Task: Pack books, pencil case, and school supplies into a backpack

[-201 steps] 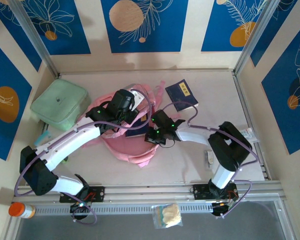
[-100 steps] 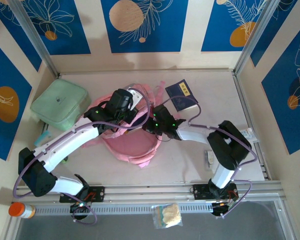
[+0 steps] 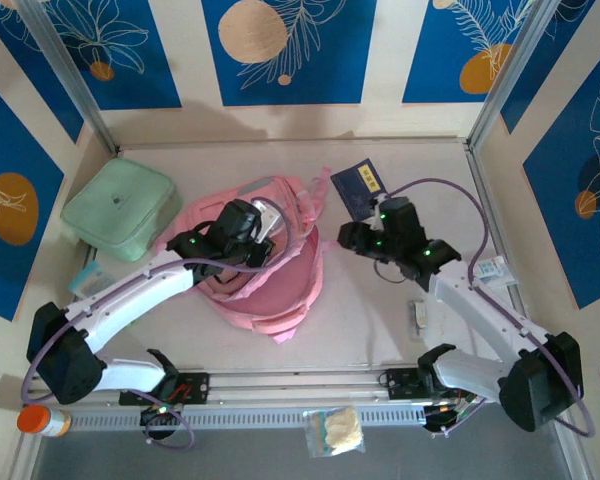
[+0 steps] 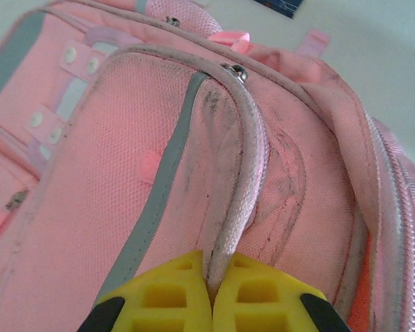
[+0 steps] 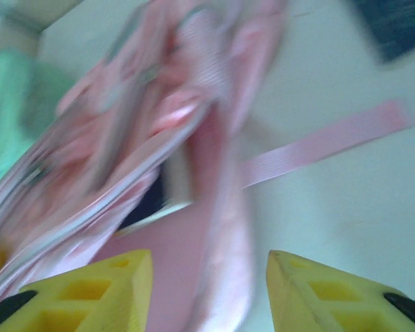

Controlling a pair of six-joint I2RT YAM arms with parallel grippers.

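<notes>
Pinching a piped edge of the backpack (image 3: 280, 290), the left claw (image 3: 263, 235) has its yellow fingers (image 4: 263, 294) pressed together on that seam, seen close in the left wrist view (image 4: 212, 277). The claw sits over the bag's middle, with the pack spreading out near and right of it.

Right claw (image 3: 345, 240): fingers wide apart, nothing gripped. It hangs just off the bag's far-right side. In the blurred right wrist view (image 5: 207, 277) the pink fabric lies ahead and to the left of the claw. A loose pink strap (image 5: 325, 142) runs out to the right across the bare tabletop (image 3: 360, 320).

Backpack: lies flat at mid-tabletop, between the two arms. Long axis runs near to far, leaning slightly. The end with the small pink loop (image 4: 232, 38) faces far, toward the navy book (image 3: 358, 188).

Navy book: lies flat beyond the right claw, just off the bag's far-right corner, apart from both claws. Pale yellow label up, partly hidden by the right arm.

Green pouch (image 3: 118, 208): far left, apart from the bag.
</notes>
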